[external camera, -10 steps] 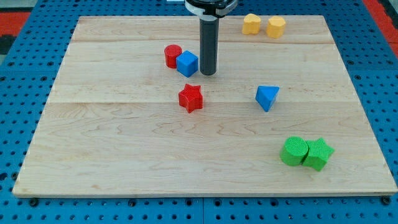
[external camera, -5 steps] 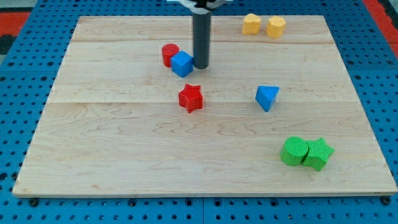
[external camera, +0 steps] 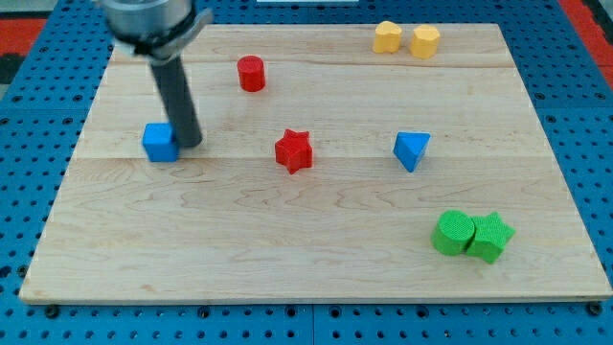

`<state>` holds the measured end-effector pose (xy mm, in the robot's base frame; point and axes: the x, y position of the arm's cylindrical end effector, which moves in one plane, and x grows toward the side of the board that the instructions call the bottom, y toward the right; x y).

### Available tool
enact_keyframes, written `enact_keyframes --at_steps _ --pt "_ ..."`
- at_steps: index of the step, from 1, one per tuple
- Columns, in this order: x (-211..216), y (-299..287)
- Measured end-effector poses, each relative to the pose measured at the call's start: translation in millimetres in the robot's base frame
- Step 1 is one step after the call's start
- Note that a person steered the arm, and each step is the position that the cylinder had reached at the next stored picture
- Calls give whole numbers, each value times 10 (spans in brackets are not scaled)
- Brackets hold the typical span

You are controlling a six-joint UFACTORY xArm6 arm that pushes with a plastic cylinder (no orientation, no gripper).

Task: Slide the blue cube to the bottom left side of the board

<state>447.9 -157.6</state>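
Wooden board (external camera: pixel 316 259) on a blue pegboard surface (external camera: pixel 29 172), seen from the one camera. My tip (external camera: pixel 190 144) stands on the board's left half, touching or just beside the right face of the blue cube (external camera: pixel 160 143); the rod rises from it toward the view's top, slightly blurred. The arm carries no fingers, only this rod, so nothing is clenched or grasped: contact with the cube is by the rod's side alone.

The blue cube lies at mid-height near the board's left edge, at 9 o'clock from the tip and at about 9 o'clock from the board's centre. It is well above the bottom left corner, which lies toward 7 o'clock from it.

Other blocks:
- red cylinder (external camera: pixel 251 74), upright, at 1 o'clock from the cube, apart from the tip
- red star (external camera: pixel 294 150), near the board's centre, at 3 o'clock from the tip, apart from it
- blue triangular block (external camera: pixel 411 149), at 3 o'clock from the red star, well apart
- two yellow blocks at the top edge, left one (external camera: pixel 387 37) and right one (external camera: pixel 425 40), just beside each other; exact shapes hard to tell
- green cylinder (external camera: pixel 452 233) and green star-like block (external camera: pixel 490 237), touching, at 4 o'clock from the board's centre
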Motion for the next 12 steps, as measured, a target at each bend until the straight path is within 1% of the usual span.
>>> enact_keyframes --at_steps 1,2,3,4,5,6,7,8,9,10,11,12 --pt "50 -154" --pt "-306 -132" --pt "-426 -132" --pt "-632 -145" --pt "-583 -390" --pt "-395 -488" --pt "-218 -707" --pt "214 -442" --pt "120 -411" --pt "-292 -683" --pt "-36 -1046" --pt "389 -774"
